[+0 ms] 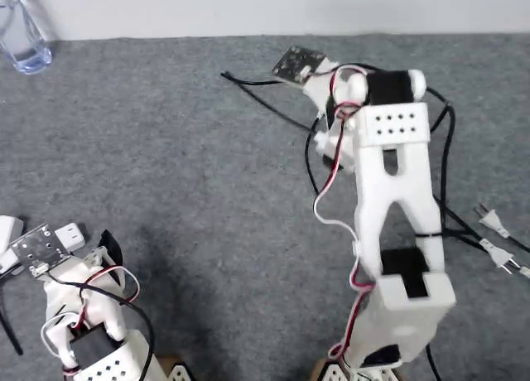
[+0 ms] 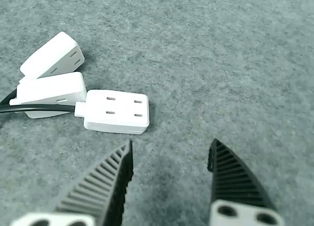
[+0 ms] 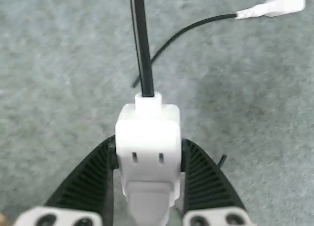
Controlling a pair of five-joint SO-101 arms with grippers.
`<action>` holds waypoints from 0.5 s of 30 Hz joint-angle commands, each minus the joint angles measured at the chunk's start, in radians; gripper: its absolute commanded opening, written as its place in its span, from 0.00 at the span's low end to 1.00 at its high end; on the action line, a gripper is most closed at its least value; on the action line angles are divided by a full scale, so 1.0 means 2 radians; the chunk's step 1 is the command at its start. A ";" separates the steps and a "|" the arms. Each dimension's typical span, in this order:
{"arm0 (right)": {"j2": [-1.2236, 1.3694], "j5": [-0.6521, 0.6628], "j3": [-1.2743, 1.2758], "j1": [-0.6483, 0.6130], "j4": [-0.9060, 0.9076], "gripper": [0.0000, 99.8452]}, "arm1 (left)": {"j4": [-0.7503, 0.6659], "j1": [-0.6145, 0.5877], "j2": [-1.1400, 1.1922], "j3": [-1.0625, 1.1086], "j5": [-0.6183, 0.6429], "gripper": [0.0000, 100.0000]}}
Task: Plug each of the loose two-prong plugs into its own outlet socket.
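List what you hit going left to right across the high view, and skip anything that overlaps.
From the left: clear container → left arm → right arm, its claw shut on an outlet socket → loose two-prong plugs.

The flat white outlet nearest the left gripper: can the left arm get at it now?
Probably yes. The left gripper is open just short of the outlet, with only bare carpet between them.
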 commanded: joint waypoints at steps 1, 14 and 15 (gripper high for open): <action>0.047 0.005 -0.097 0.010 0.021 0.01 | 0.002 -0.002 -0.005 -0.004 -0.004 0.24; 0.273 0.003 -0.288 0.040 0.005 0.01 | 0.002 -0.001 -0.005 -0.004 -0.004 0.24; 0.292 0.003 -0.304 0.046 0.001 0.01 | 0.002 -0.001 -0.005 -0.004 -0.004 0.24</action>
